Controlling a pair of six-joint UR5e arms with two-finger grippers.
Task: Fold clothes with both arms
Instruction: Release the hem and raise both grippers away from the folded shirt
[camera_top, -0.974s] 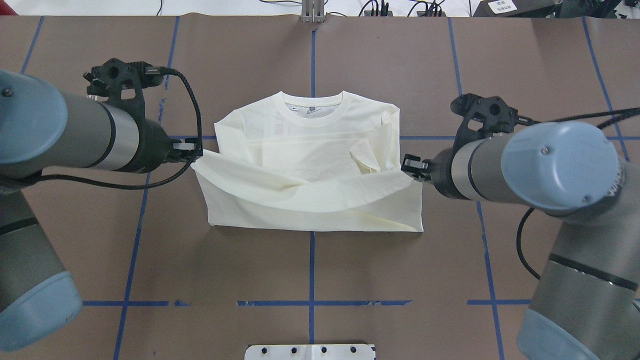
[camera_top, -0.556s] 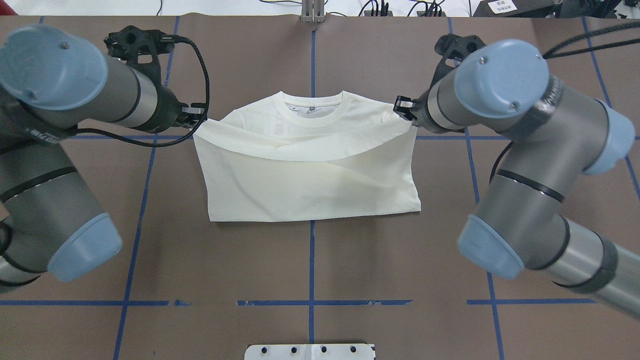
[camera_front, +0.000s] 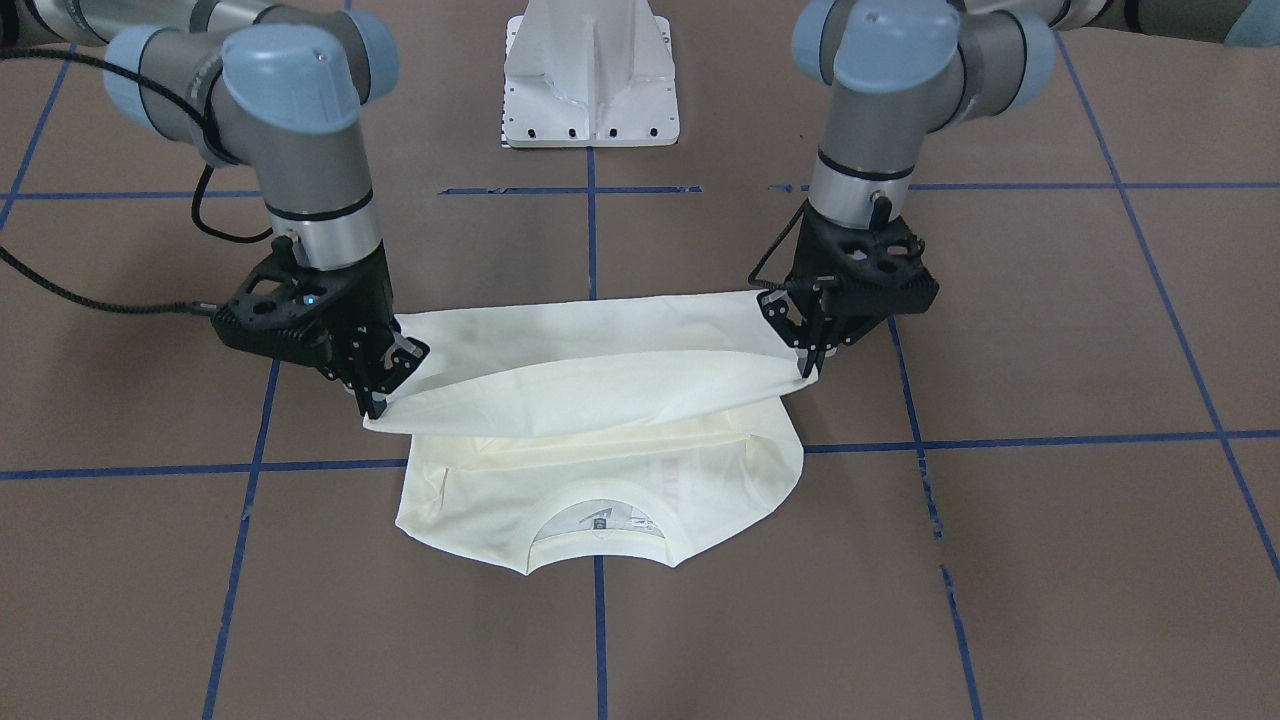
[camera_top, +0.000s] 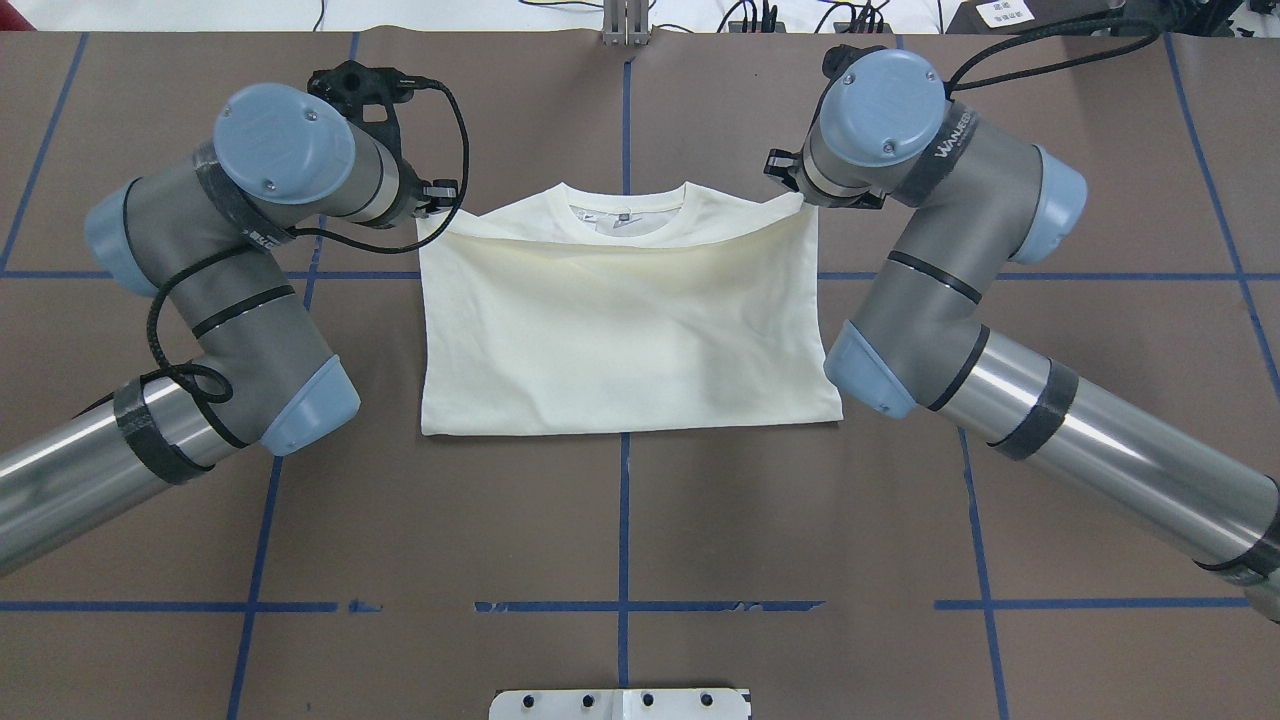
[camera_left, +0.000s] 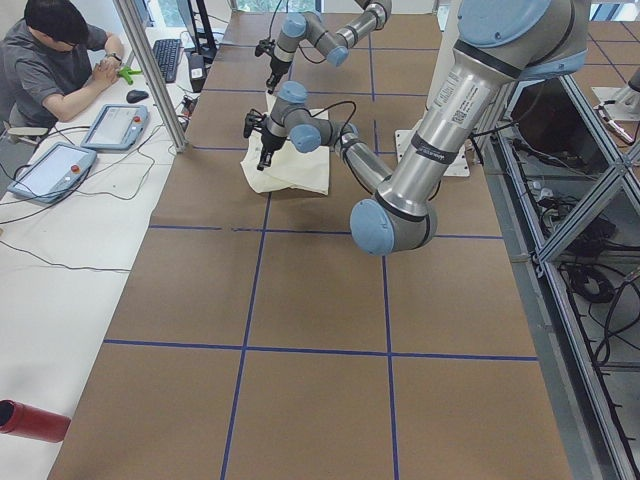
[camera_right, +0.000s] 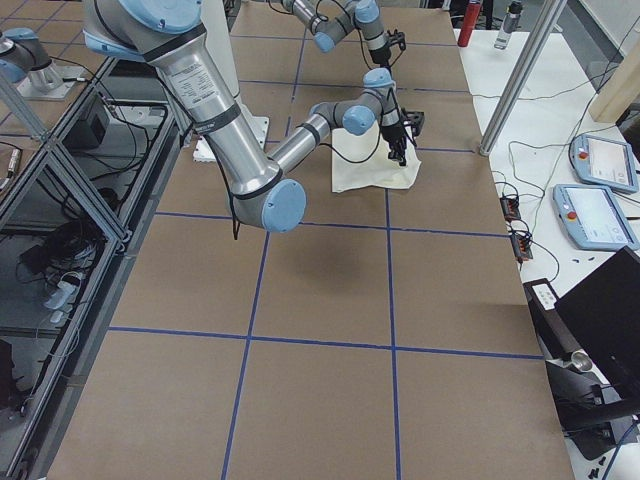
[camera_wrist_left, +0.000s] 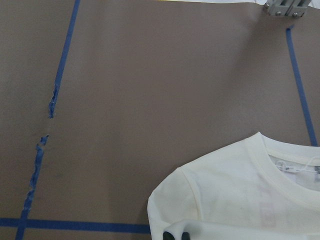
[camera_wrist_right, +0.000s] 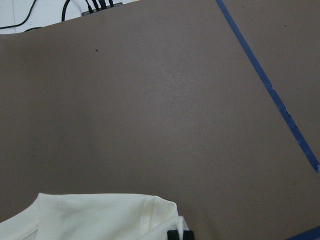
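The cream shirt (camera_top: 620, 330) lies on the brown table with its front up, folded across its middle. Its collar (camera_top: 625, 215) shows at the far edge. My left gripper (camera_top: 435, 205) is shut on one corner of the upper layer, and my right gripper (camera_top: 800, 195) is shut on the other. In the front-facing view the upper layer (camera_front: 590, 365) hangs stretched between the left gripper (camera_front: 812, 362) and the right gripper (camera_front: 376, 400), just above the lower layer (camera_front: 600, 490). Faint red print shows through near the collar (camera_front: 600, 520). The wrist views show the shirt's shoulders (camera_wrist_left: 240, 200) (camera_wrist_right: 100, 215).
Blue tape lines (camera_top: 622, 520) grid the tabletop. The white pedestal base (camera_front: 590, 80) stands at the robot's side. Cables (camera_top: 800, 15) lie past the table's far edge. A person (camera_left: 55, 60) sits at a side desk with tablets.
Both grippers have carried the shirt's lifted edge away from the robot, from mid-shirt to the shoulders by the collar. The upper layer now covers nearly the whole shirt.
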